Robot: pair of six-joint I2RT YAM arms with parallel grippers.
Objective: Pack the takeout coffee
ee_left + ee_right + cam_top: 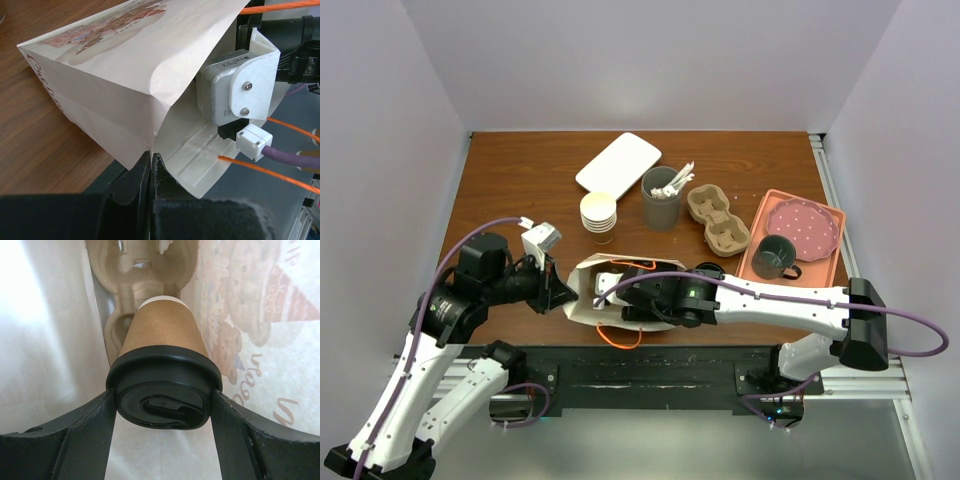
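Grips the coffee point(162, 340) by its black lid with the right pincer point(163, 410), deep inside the bag point(110, 80) standing upright on the bench point(30, 140). Pinches the bag's mouth edge tight with the left pincer point(151, 165). Ease down toward the pulp carrier point(145, 270) just beyond the cup's base, avoid brushing the paper walls on either side, and release only once seated.

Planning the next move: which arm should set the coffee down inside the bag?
Right. The right gripper is inside the paper bag, gripping the takeout coffee at its lid; the left gripper is shut on the bag's edge.
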